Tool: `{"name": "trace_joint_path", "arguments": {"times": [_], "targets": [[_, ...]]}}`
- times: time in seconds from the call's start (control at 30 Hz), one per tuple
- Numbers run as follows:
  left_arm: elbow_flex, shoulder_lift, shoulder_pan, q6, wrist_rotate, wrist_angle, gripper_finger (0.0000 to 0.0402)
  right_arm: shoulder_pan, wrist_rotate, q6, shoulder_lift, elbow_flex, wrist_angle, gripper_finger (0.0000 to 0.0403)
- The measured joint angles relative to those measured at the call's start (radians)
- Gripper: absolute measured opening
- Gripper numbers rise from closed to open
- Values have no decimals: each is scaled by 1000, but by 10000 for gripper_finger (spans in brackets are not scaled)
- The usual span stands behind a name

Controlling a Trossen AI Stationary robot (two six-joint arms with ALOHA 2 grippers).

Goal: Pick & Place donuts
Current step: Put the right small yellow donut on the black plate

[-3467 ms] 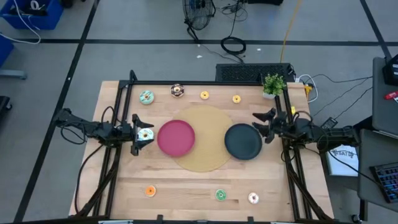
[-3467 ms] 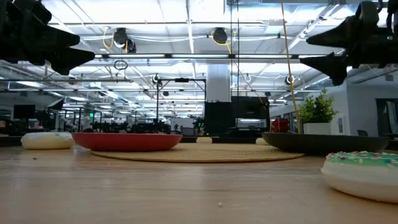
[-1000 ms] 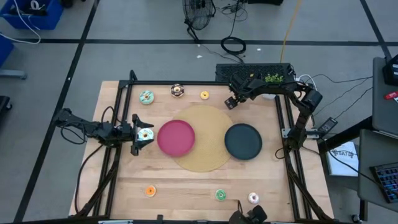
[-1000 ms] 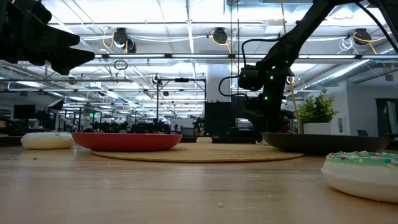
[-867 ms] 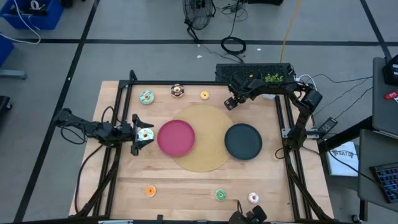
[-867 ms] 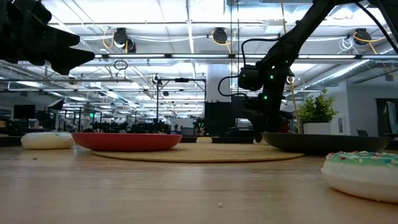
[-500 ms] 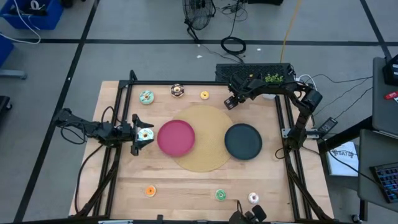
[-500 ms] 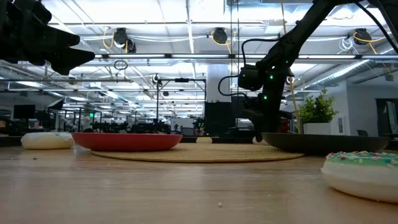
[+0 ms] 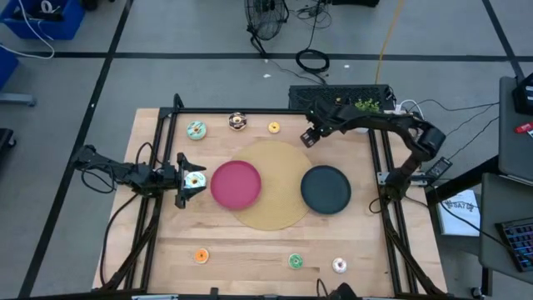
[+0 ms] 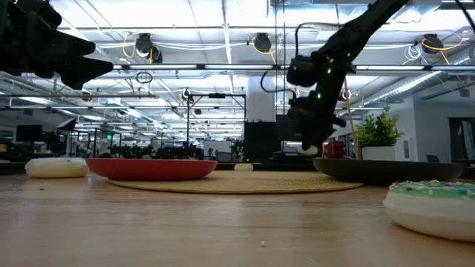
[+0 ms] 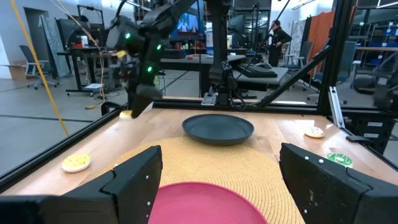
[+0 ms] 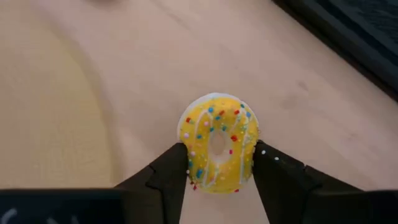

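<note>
Both plates sit bare; right end effector point(image 12: 217, 163) clamps a small yellow-iced sprinkled toy donut point(image 12: 217, 149), first of many; left end effector point(image 9: 185, 180) hangs open.

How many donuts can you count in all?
8: three donuts along the far edge, three along the near edge, one beneath the left pincer, one in the right pincer.

Right pincer point(image 12: 217, 163) clamped, arm outstretched; left pincer point(image 11: 217, 180) spread, level.
</note>
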Motion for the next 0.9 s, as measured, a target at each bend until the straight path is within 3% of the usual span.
{"name": "trace_joint_path", "arguments": {"times": [0.53, 0.9], "targets": [[0, 0, 0, 0, 0, 0, 319, 318, -13, 120, -261, -7, -307, 156], [0, 0, 0, 0, 0, 0, 319, 468, -13, 235, -373, -196, -304, 155]]}}
